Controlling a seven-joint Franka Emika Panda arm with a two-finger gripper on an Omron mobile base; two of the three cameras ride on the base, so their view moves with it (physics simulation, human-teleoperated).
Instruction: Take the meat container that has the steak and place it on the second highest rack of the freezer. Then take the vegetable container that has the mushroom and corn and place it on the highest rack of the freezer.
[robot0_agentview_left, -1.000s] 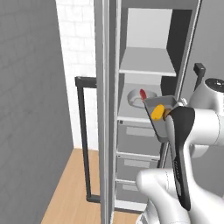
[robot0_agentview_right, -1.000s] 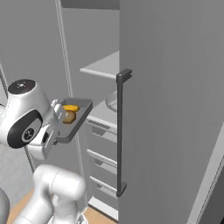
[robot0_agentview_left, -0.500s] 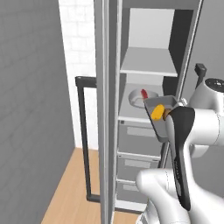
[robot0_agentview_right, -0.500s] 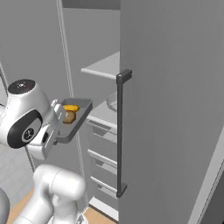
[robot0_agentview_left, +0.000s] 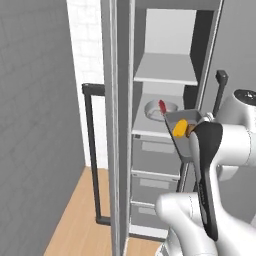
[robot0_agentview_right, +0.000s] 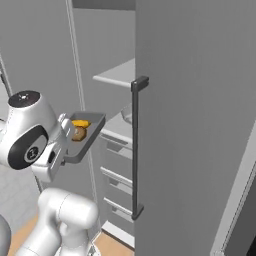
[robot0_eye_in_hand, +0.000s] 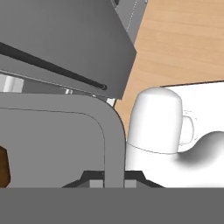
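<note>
Nothing moved: gripper (robot0_eye_in_hand: 114, 179) still clamps the vegetable container's (robot0_agentview_left: 186, 136) rim.

mushroom (robot0_eye_in_hand: 3, 168) cut by frame edge, jaws visible on both sides of vegetable container's rim

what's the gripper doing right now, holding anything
Gripper: shut on the rim of the vegetable container, which holds the corn and mushroom.

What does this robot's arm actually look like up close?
The arm is made of smooth, glossy white rounded shells, with a black band running along one link and a dark round cap with a small mark at one joint. The gripper shows dark angular fingertips. No loose cables show.
</note>
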